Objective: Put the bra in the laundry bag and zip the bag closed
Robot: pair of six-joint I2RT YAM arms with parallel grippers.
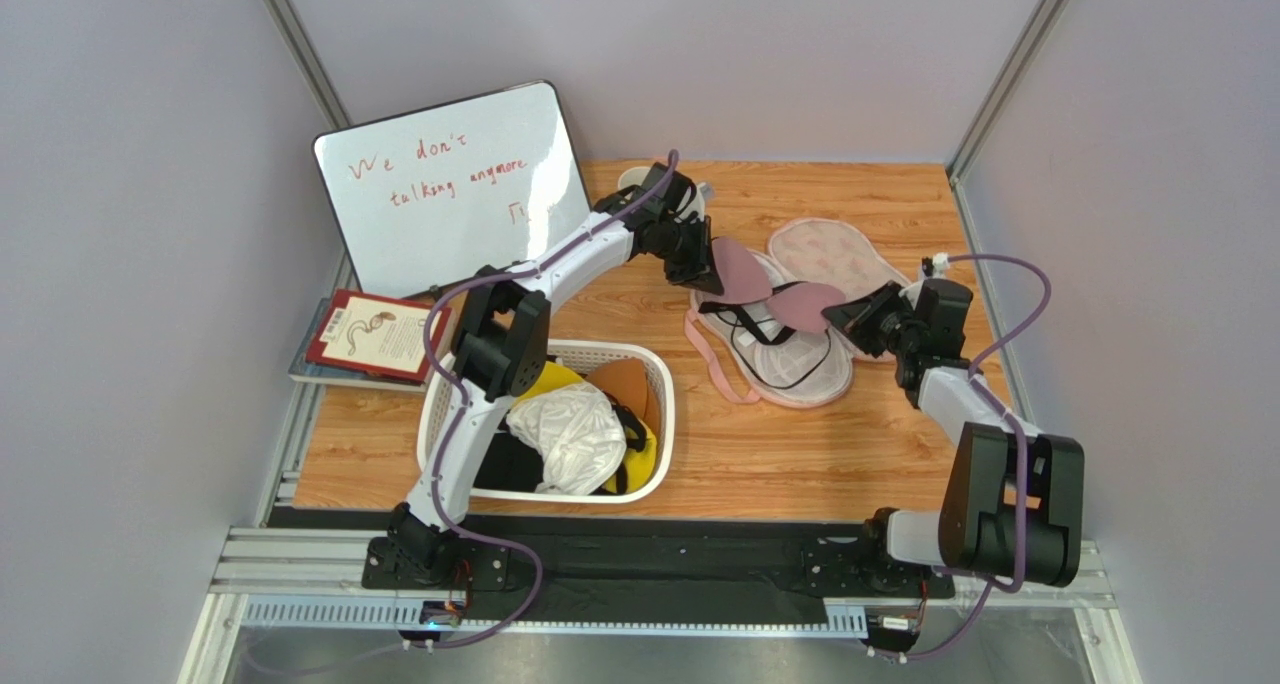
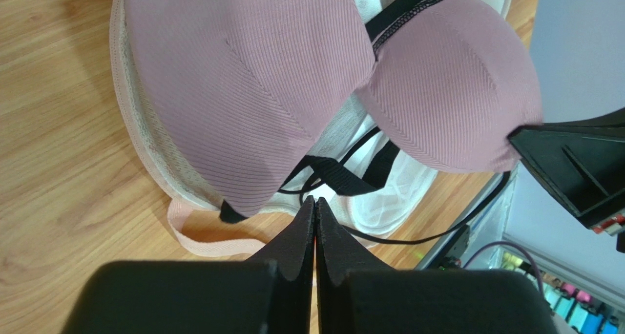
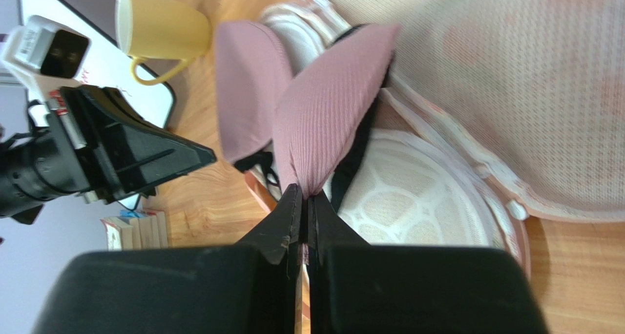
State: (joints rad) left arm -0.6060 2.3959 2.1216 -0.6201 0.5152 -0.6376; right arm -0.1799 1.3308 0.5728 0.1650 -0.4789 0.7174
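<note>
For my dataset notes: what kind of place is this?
Probably a robot test booth, not a home: plain grey partition walls, two arms bolted to a metal rail, and a handwritten whiteboard.

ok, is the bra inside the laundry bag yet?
No, the right wrist view shows the bra pinched by one cup edge in the right claw, hanging over the open laundry bag rather than lying in it.

A robotics test booth, not a home: two robot arms (image 1: 511, 309) stood bolted to a metal rail (image 1: 661, 572) at the edge of a wooden table (image 1: 781, 459), boxed in by plain pale partition walls (image 1: 135, 264) on metal posts (image 1: 301, 47). A handwritten whiteboard (image 1: 451, 189), books (image 1: 368, 339) and a basket (image 1: 661, 369) of clothes (image 1: 579, 437) shared the table.
</note>
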